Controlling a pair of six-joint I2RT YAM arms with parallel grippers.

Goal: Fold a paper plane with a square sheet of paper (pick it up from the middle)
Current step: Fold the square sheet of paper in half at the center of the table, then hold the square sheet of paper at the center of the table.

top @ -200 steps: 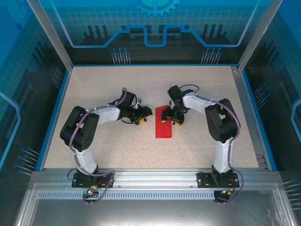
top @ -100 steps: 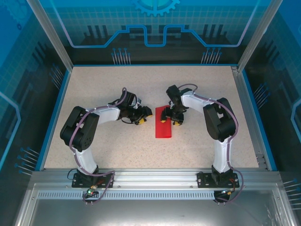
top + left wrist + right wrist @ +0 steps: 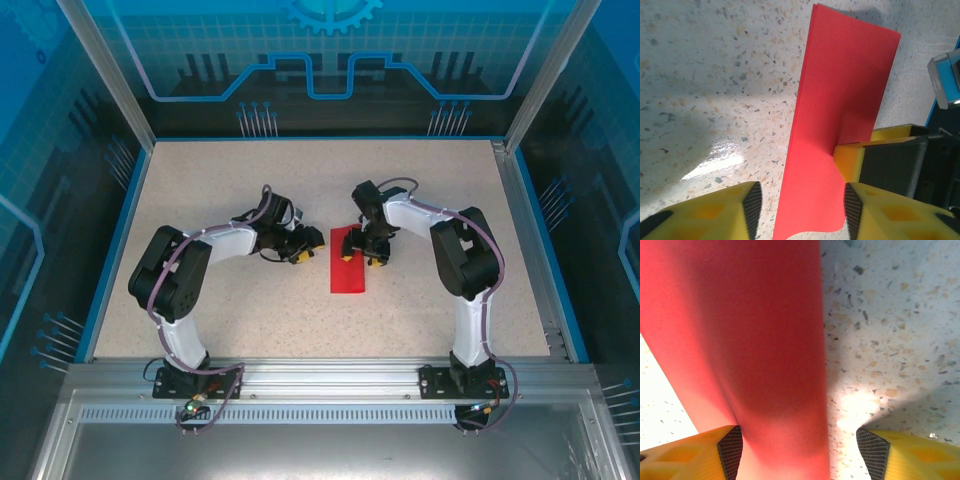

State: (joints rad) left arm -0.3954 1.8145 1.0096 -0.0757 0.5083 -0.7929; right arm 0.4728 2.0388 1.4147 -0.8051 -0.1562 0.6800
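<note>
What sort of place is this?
Probably a robot test or demonstration cell: a white-and-black left robot arm and a matching right robot arm bolted to an aluminium rail, a speckled beige tabletop walled by blue printed panels, and a narrow bright red paper sheet between them.

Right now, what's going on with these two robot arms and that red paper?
Both arms are working on a red sheet of paper lying flat on the speckled table. It looks like a narrow rectangle, apparently folded in half, and is not yet a plane. The right gripper is down over its far end, jaws open, with a yellow finger on the paper, in from its edges. The left gripper sits just beside the left edge, also open and holding nothing.
</note>
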